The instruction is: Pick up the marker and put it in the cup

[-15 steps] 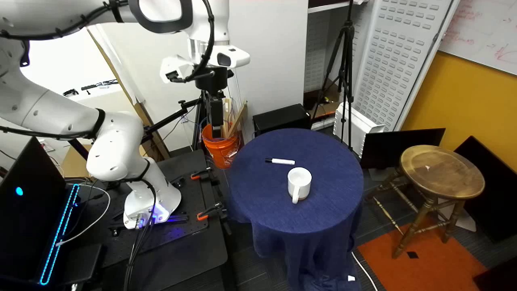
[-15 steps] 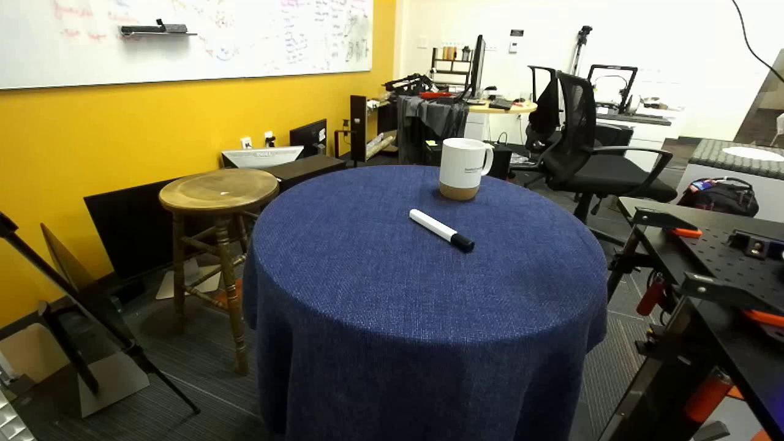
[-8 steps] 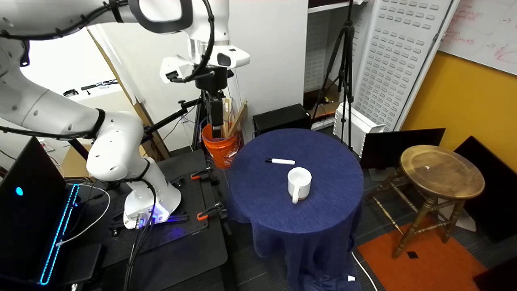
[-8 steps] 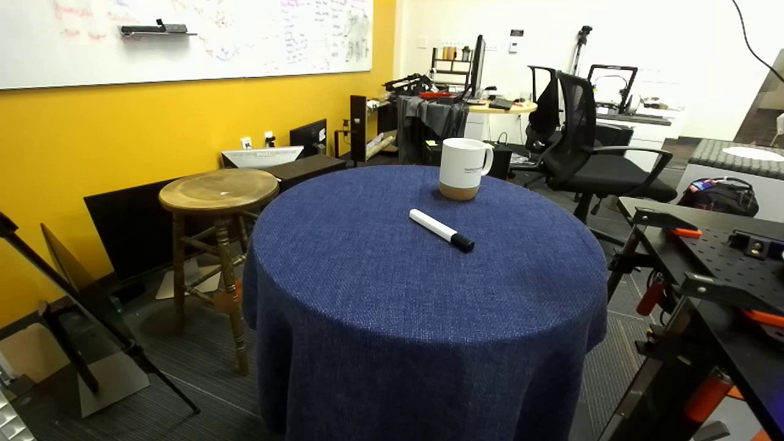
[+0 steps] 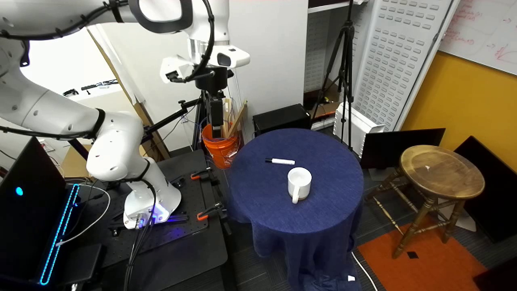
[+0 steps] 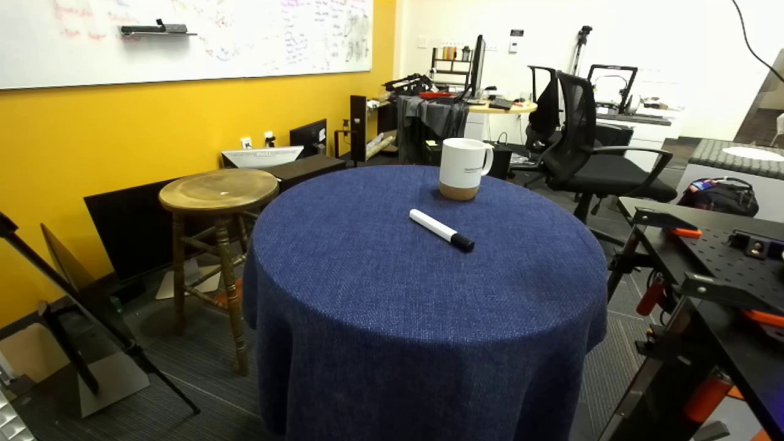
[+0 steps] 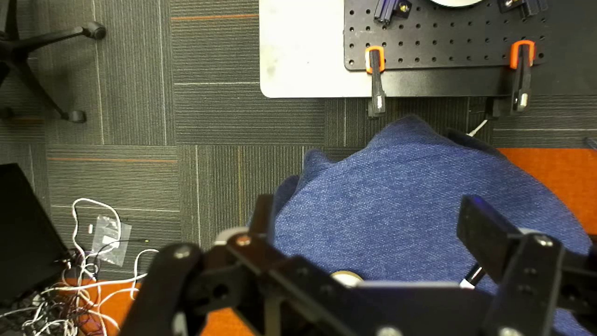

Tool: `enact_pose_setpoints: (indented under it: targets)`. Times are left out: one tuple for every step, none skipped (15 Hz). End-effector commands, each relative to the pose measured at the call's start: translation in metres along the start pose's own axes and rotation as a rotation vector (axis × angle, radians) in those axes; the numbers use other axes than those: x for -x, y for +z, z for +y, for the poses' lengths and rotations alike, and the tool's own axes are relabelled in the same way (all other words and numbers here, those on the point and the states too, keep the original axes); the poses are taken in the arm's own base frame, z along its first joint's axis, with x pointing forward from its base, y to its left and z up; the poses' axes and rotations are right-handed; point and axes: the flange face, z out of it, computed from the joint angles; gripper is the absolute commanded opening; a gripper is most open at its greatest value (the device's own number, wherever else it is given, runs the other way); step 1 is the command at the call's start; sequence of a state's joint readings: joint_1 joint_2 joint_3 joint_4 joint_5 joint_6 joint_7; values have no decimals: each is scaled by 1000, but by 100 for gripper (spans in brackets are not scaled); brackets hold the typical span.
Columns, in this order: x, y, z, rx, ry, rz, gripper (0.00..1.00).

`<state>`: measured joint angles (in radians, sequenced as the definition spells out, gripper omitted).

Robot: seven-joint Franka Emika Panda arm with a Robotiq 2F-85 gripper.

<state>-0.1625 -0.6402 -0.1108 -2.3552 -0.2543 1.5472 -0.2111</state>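
A white marker (image 5: pixel 282 161) with a black cap lies on a round table with a blue cloth (image 5: pixel 258 194); it also shows in an exterior view (image 6: pixel 433 224). The cup is a white mug (image 5: pixel 299 182) with a tan base (image 6: pixel 458 192), upright close to the marker. My gripper (image 5: pixel 216 130) hangs high beside the table, above and apart from both things. In the wrist view my gripper (image 7: pixel 366 212) has its jaws wide apart with nothing between them. There, the marker's cap end (image 7: pixel 475 275) and the mug's edge (image 7: pixel 346 278) show, mostly hidden behind the gripper.
A black bench (image 5: pixel 190 250) with orange-tipped clamps (image 5: pixel 208 212) carries the arm's base beside the table. An orange bucket (image 5: pixel 222 151) with wood pieces stands behind the gripper. A wooden stool (image 5: pixel 442 171) and a black tripod (image 5: pixel 345 76) stand around the table.
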Motion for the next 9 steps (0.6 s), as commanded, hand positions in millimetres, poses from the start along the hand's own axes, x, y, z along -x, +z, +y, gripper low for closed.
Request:
enact_pose_setpoints:
  targets:
    - [-17,0,-8,32,57,82,100]
    - [-19,1,-10,25,62,88,100]
    - [-21,1,-13,21,66,94,100]
    - [-22,0,-15,22,64,100,100]
    - [-23,-1,-16,14,71,105,100]
    - [-26,-3,-17,14,78,115,100]
    - [-31,-3,-18,21,84,119,100]
    - [-43,-7,-21,32,111,166,100]
    - [-57,-9,-27,55,149,225,100]
